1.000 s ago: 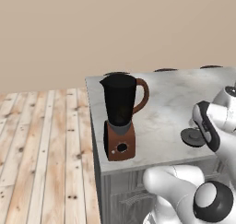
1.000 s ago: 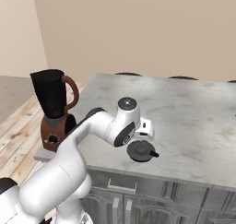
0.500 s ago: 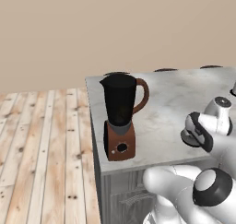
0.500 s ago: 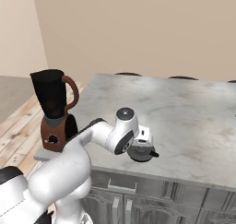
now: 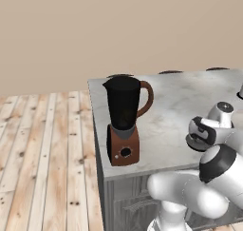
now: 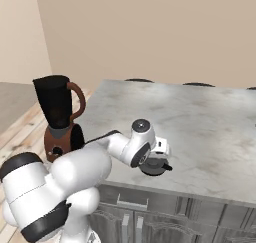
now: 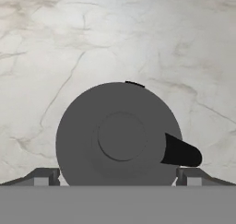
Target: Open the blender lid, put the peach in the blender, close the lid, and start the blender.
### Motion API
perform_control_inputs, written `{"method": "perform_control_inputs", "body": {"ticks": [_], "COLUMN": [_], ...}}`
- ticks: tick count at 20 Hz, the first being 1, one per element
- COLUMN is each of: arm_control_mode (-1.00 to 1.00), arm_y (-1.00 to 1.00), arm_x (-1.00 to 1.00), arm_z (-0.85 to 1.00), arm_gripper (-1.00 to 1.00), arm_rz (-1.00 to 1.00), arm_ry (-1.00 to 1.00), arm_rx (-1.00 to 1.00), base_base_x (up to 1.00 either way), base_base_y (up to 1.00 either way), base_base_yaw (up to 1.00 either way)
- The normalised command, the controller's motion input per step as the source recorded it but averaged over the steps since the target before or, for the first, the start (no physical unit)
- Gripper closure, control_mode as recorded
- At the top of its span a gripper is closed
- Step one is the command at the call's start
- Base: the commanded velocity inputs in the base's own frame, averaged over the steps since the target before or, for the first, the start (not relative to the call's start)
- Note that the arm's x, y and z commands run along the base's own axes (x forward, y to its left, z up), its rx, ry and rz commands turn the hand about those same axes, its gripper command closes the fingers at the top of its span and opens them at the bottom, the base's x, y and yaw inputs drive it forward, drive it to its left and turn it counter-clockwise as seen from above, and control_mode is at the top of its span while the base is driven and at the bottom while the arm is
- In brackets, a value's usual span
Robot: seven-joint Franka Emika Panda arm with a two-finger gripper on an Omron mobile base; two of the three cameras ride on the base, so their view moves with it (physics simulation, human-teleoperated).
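The hand hung close above the blender lid, its two dark fingertips spread wide apart, one at each side of the disc and not gripping it. The blender lid lay flat on the marble worktop, a round dark grey disc with a raised round knob at its middle and a short black tab jutting from one edge. In the right base view the hand sat low over the lid near the front edge of the worktop, with the white arm reaching across from the lower left. In the left base view the hand was down at the lid toward the right side of the worktop. The blender stood upright, well apart from the lid, at the worktop's front left corner, its black jar open at the top, brown handle to the right, round black button on the reddish-brown base. Beside the worktop ran a pale wooden floor.
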Motion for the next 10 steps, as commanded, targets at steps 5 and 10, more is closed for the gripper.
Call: {"method": "perform_control_inputs", "body": {"ticks": [5, 10], "arm_control_mode": [-1.00, -1.00], "arm_y": [-0.17, 0.00], "arm_x": [0.02, 0.01], "arm_z": [-0.31, -0.28], "arm_gripper": [-1.00, -1.00], "arm_rz": [0.00, 0.00], "arm_ry": [0.00, 0.01], "arm_rx": [0.00, 0.00], "base_base_x": [0.00, 0.00], "base_base_y": [0.00, 0.00], "base_base_yaw": [0.00, 0.00]}}
